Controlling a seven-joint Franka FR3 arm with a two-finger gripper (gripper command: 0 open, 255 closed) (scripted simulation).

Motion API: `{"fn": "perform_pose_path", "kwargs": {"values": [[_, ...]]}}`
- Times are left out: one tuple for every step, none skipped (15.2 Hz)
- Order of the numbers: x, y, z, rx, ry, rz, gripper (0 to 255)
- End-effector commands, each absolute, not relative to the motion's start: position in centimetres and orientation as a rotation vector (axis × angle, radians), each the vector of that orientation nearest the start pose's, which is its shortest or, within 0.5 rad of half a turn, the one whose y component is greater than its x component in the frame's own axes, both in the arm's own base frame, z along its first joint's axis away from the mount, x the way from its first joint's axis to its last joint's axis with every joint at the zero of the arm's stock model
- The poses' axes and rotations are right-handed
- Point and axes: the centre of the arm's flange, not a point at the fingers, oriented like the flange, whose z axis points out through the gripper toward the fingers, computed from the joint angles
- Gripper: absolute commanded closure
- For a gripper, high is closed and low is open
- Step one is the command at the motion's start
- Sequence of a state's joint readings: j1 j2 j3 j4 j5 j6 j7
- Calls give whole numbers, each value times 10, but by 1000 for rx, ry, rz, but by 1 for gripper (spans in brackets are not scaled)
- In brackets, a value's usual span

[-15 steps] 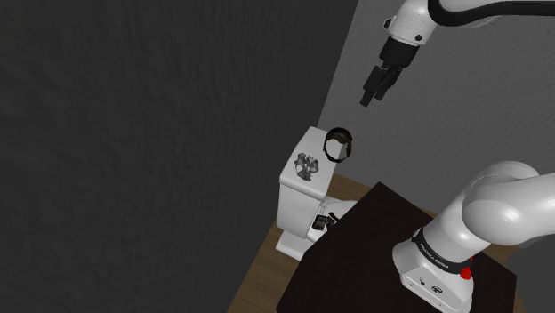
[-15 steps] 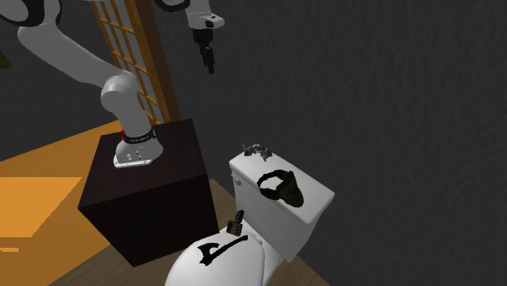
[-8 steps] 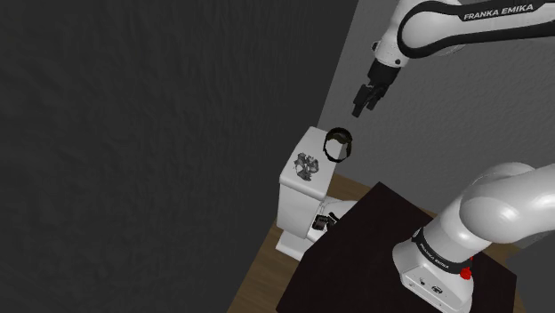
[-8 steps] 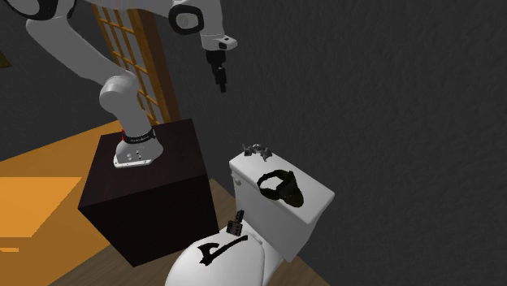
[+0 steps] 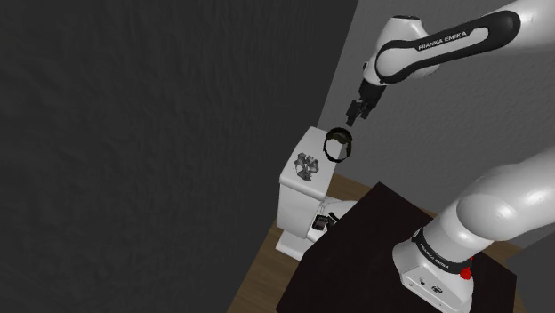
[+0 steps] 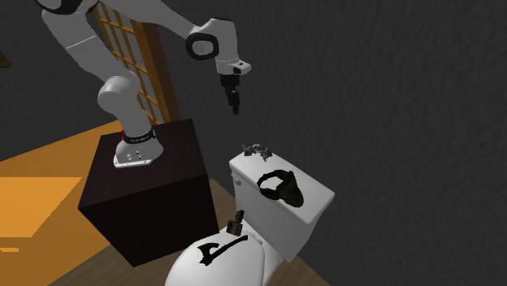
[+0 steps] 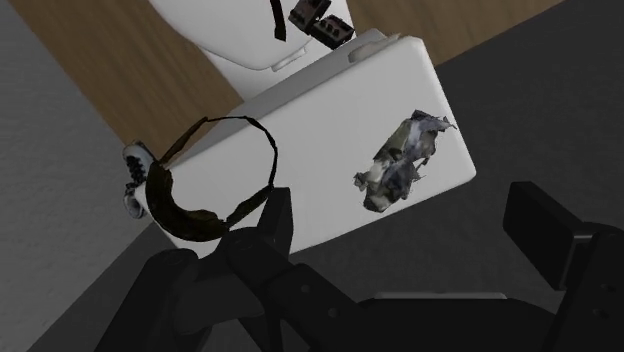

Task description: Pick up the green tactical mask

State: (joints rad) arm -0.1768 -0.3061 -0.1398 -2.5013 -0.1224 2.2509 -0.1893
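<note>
Mask (image 7: 178,210) for pickup, dark olive rather than bright green, lying untouched at one end of a white toilet tank lid (image 7: 330,110). Gripper (image 6: 234,102) poised in the air above that lid, well apart from it, pointing downward, black fingers (image 7: 272,225) spread wide with nothing between them.

Below the fingers, near the lid's other end: a crumpled grey-green lump (image 7: 400,165), well apart from the mask.

At the end away from the stand (image 6: 154,203): the mask's thick curved body, apparently jutting past the lid's edge, with a thin strap loop arching back over the white surface.

Likely a light piece. Strap probably limp and no use as a handhold; body seemingly stiffer and better able to keep its shape under a squeeze. Best hold, by the look of it: across the thick curved body, one finger on each face, well clear of the strap. Smooth lid and overhanging perch worth minding, since a sideways nudge could slide the mask off the edge.

Farther out: a small dark object (image 6: 236,223) at the tank's foot, a white toilet cover (image 6: 244,264) bearing a black axe-shaped figure, wooden floor and grey walls.
</note>
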Motion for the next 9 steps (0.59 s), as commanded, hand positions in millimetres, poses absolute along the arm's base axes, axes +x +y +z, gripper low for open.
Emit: {"fn": "perform_pose_path", "kwargs": {"values": [[423, -154, 380, -3222, 91, -63, 0], [427, -162, 371, -3228, 99, -61, 0], [431, -171, 363, -3235, 107, -60, 0], [434, -179, 354, -3242, 115, -59, 0], [438, -187, 345, -3249, 123, -58, 0], [442, -196, 337, -3255, 131, -57, 0], [445, -204, 328, -3262, 139, -55, 0], [449, -213, 319, -3269, 147, -54, 0], [452, -221, 311, -3275, 155, -53, 0]]}}
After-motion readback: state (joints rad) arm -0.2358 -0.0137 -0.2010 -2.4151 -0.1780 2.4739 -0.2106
